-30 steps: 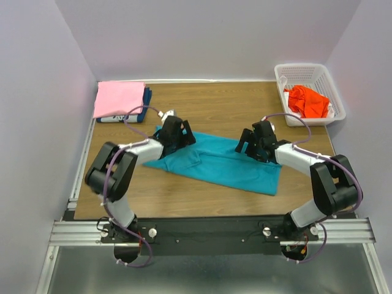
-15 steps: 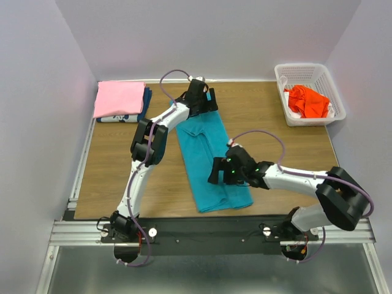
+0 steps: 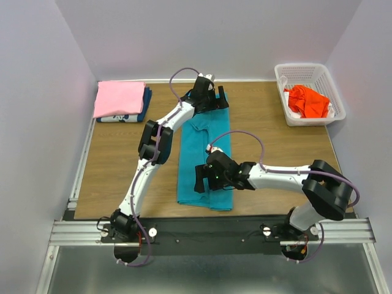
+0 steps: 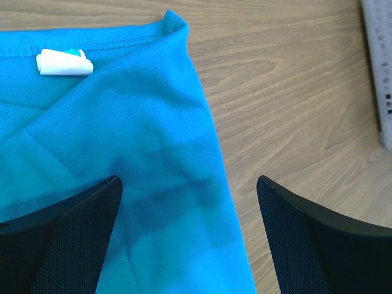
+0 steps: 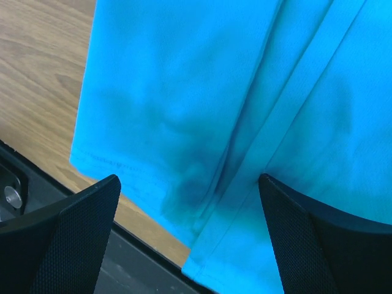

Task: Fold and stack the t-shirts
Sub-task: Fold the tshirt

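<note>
The teal t-shirt (image 3: 196, 153) lies folded into a long strip running from the far middle of the table to its near edge. My left gripper (image 3: 210, 101) is open over the collar end, where the white neck tag (image 4: 63, 62) shows, with the left gripper (image 4: 188, 184) straddling the shirt's right edge. My right gripper (image 3: 205, 177) is open over the hem end; in its own view the right gripper (image 5: 188, 180) spans the hem (image 5: 122, 174). The pink shirt (image 3: 118, 98) lies folded on the dark blue shirt (image 3: 146, 101) at the back left. The orange-red shirt (image 3: 309, 101) sits in the basket.
The white lattice basket (image 3: 306, 66) stands at the back right corner. The black metal rail (image 3: 208, 229) runs along the table's near edge, close under the shirt's hem. Grey walls close in the table on three sides.
The teal shirt has swung from lying across the table to lying front to back. My left gripper moved to the far end, my right gripper to the near end.
</note>
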`<action>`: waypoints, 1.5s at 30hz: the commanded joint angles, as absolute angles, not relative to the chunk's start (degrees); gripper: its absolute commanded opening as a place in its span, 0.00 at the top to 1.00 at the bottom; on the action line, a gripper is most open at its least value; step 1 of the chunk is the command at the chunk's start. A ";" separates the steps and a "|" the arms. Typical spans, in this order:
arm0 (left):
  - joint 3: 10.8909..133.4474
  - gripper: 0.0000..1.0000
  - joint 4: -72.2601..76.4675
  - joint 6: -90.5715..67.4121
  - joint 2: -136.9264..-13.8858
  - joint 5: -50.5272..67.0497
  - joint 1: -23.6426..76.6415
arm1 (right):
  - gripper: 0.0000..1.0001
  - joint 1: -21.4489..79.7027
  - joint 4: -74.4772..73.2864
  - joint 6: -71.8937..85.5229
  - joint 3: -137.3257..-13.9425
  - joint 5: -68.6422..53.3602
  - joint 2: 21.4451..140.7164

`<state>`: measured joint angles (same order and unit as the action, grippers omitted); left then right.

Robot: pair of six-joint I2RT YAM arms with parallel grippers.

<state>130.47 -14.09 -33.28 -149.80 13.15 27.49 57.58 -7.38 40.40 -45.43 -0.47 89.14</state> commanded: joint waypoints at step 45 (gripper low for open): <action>25.85 0.02 -15.72 -51.67 -55.83 -7.12 39.02 | 0.00 54.76 -15.47 52.20 -34.28 32.26 67.32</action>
